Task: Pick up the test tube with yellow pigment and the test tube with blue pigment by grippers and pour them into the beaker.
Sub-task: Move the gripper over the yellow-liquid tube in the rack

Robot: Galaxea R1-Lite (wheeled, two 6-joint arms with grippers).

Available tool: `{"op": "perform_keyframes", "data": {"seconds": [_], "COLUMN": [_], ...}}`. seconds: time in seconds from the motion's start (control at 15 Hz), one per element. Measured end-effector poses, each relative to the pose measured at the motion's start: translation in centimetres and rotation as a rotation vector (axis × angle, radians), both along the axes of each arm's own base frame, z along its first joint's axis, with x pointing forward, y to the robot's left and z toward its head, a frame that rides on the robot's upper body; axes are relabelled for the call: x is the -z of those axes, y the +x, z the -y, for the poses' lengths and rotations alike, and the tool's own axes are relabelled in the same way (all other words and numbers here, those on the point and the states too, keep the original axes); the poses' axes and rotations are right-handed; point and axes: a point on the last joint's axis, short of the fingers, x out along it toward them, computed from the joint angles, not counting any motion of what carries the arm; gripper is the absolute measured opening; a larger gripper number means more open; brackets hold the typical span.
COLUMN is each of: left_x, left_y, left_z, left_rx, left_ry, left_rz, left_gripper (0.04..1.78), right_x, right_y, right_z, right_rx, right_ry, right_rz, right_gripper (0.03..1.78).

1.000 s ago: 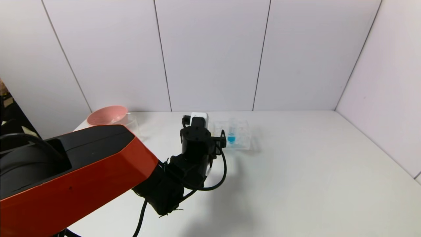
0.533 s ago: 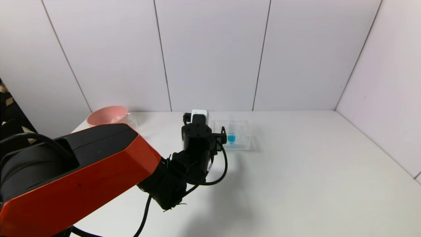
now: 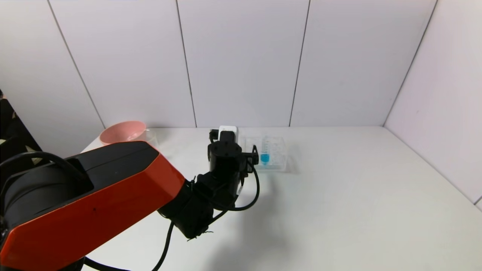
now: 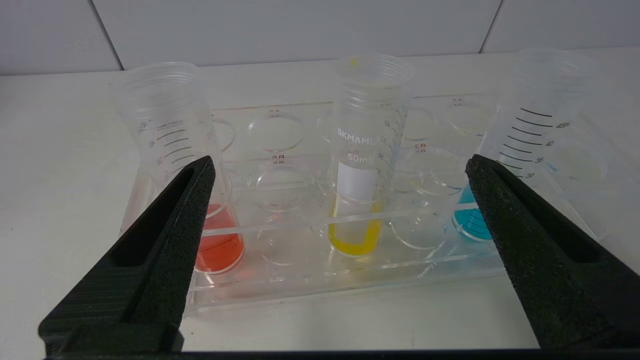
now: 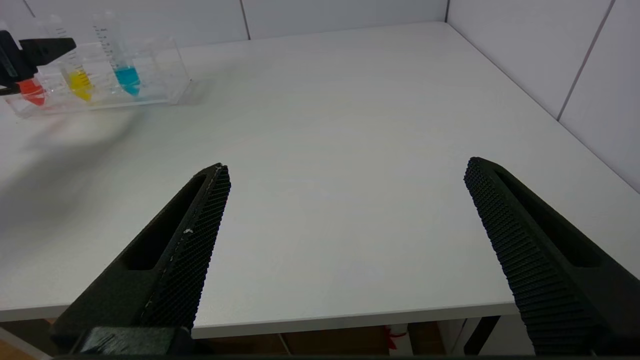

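Now left pincer (image 4: 337, 167) spread wide, yellow tube (image 4: 361, 165) centred ahead.

White counter (image 3: 339, 195) against white panelled walls, clear tube rack (image 3: 276, 152) standing on it toward the back centre, pink bowl (image 3: 122, 132) at the back left corner, a clear beaker (image 3: 151, 140) just beside the bowl, broad bare surface to the right
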Motion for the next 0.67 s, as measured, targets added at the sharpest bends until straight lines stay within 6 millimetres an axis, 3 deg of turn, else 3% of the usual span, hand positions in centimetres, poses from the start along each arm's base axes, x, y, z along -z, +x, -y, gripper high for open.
{"op": "perform_keyframes", "data": {"seconds": [0.67], "left_x": [-0.19], "left_y": [0.44], "left_z": [0.13], "left_rx": [0.003], "left_ry": [-0.001], "left_rz": [-0.001], "left_gripper": [1.76], "right_x": [0.0], "right_y": [0.0], "right_z": [0.0], "right_rx": [0.0], "right_ry": [0.0], "right_rz": [0.0], "right_gripper": [1.71]}}
